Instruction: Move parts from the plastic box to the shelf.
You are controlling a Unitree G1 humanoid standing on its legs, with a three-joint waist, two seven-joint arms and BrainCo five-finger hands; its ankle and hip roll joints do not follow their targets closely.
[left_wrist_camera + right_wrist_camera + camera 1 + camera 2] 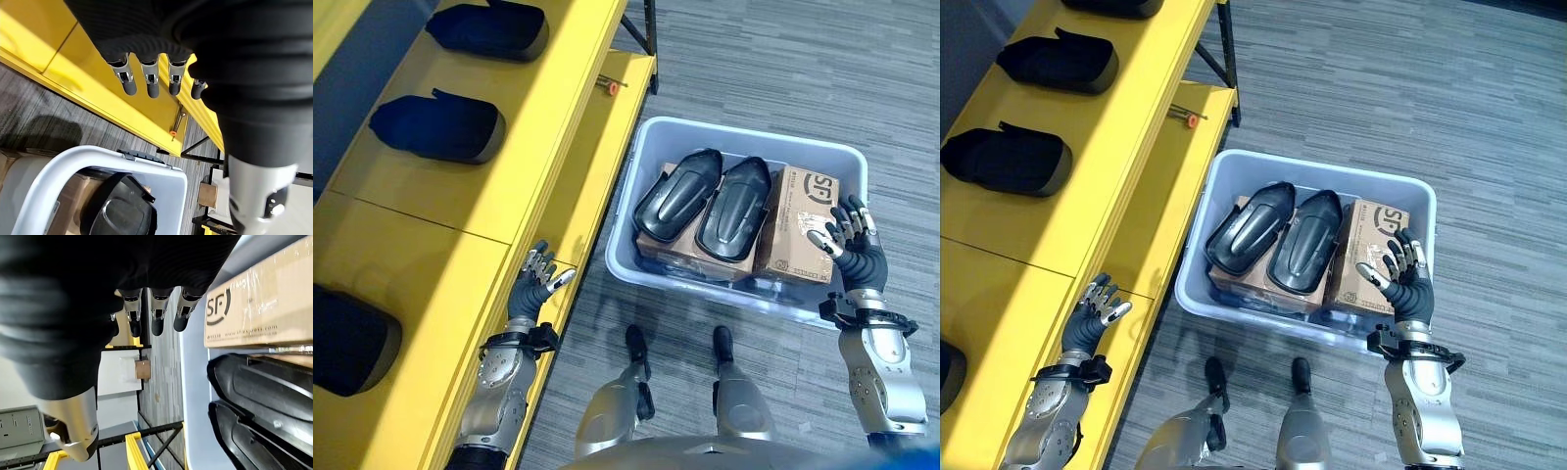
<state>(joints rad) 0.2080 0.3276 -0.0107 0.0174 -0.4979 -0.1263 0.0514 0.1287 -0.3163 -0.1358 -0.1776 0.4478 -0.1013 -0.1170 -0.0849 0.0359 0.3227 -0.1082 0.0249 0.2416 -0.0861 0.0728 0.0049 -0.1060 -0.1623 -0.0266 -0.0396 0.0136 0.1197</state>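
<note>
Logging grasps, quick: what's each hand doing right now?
Left hand: open, empty, over the yellow shelf.
Right hand: open, empty, by the cardboard box.

You've got a yellow shelf point(509, 147) on the robot's left with dark moulded parts point(438, 127) lying apart on its upper tier, and a small orange-tipped tool point(607, 84) on the lower tier. The plastic box point(744, 137) sits on grey carpet floor point(783, 69), just beside the shelf

Bright, uneven light; blurred wrist covers
</note>
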